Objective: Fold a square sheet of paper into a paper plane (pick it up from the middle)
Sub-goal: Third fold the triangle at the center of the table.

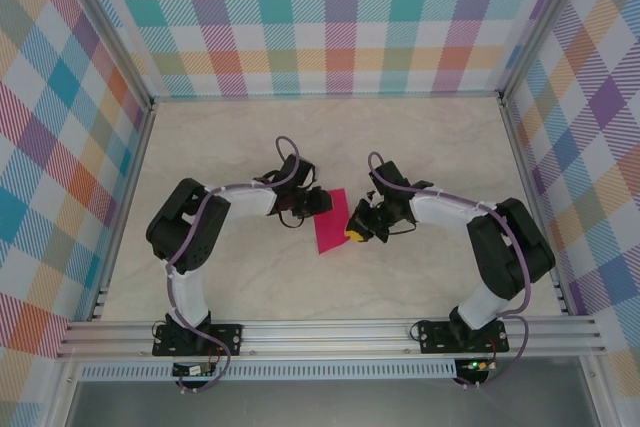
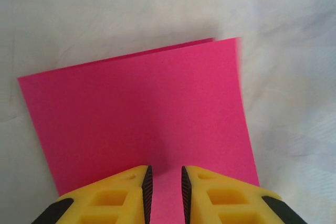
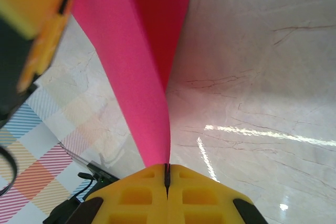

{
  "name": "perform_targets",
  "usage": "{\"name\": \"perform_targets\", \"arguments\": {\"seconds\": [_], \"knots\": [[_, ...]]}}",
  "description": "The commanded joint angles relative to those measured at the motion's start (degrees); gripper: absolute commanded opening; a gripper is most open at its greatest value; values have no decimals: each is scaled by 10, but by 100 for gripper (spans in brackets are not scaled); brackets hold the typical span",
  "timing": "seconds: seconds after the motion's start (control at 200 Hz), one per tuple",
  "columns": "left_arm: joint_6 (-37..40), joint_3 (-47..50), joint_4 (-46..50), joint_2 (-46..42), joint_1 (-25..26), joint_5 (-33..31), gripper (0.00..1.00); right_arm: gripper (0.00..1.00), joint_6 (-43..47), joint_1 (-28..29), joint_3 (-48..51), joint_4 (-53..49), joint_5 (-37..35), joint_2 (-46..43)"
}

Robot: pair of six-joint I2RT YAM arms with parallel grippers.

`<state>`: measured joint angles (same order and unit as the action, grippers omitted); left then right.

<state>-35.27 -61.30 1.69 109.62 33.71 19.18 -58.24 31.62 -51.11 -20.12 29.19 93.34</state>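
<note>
1. Bench [image 1: 250, 277] first: on the pale marbled top, the left arm [image 1: 200, 227] and the right arm [image 1: 490, 237] bend in toward the middle, wrists facing each other.
2. Between them is the square sheet of paper [image 1: 330, 227], magenta and doubled over on itself. From the left wrist [image 2: 142, 114] I see two layers, with their far edges slightly out of line. From the right wrist [image 3: 126, 51] the sheet stands up off the surface rather than lying flat.
3. My right gripper [image 1: 355, 230] is clamped tight on one edge of the sheet. In its own view [image 3: 167, 174] the paper comes straight out of the seam between the jaws.
4. My left gripper [image 1: 318, 202] is at the opposite side. Its jaws [image 2: 165, 170] stand a narrow slit apart with pink showing through. I can't tell whether the tips press on the paper, and it doesn't look pinched.
5. I judge this to be the first centre fold, with the layers not yet true and the crease not yet set.
6. Next I'd square the two layers, lay the sheet flat and press along the fold. That needs a gentle touch, since paper this thin could buckle or slip if either side pulls.
</note>
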Motion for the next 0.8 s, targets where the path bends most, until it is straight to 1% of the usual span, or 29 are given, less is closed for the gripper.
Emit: {"name": "perform_targets", "arguments": {"seconds": [0.0, 0.22, 0.48, 0.54, 0.645, 0.795], "knots": [[4, -21, 32, 18, 1, -9, 23, 4, -4, 4, 8, 9, 19, 10], [-7, -16, 41, 24, 2, -19, 23, 16, -17, 8, 27, 29, 37, 12], [-10, -8, 41, 25, 2, -23, 23, 23, -50, 22, 53, 65, 52, 4], [-10, -7, 39, 25, 2, -23, 23, 23, -57, 25, 60, 73, 51, 1], [-10, -5, 40, 25, 2, -24, 23, 20, -67, 25, 73, 76, 43, -12], [-10, -5, 40, 28, 2, -24, 22, 11, -70, 25, 74, 62, 23, -35]]}}
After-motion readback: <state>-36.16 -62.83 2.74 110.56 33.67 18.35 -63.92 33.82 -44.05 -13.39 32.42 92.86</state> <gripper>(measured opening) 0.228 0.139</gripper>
